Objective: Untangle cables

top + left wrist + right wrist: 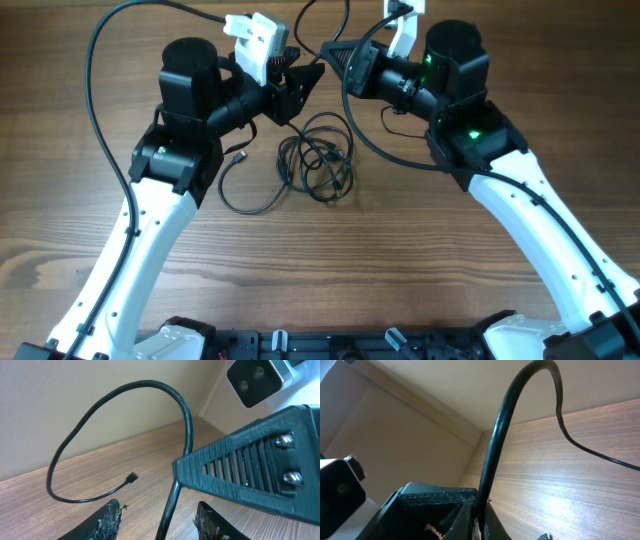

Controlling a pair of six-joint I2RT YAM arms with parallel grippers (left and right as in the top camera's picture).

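A tangle of thin black cables (320, 155) lies on the wooden table between the arms, and one loose strand (235, 195) curls out to its left. My right gripper (328, 48) is raised at the back and shut on a black cable (495, 445) that rises from its jaws and arcs over. In the left wrist view the same cable (187, 415) passes between my left fingertips without touching either, loops round and ends in a small plug (132, 477). My left gripper (159, 507) is open, just beside the right gripper (240, 472). The left gripper (303, 92) sits above the tangle's back edge.
Both white arms reach in from the front corners. Thicker black arm wires (95, 90) loop over the left arm and behind the wrists. A pale wall runs along the table's far edge (470, 435). A small plug end (543, 536) lies on the wood below the right gripper.
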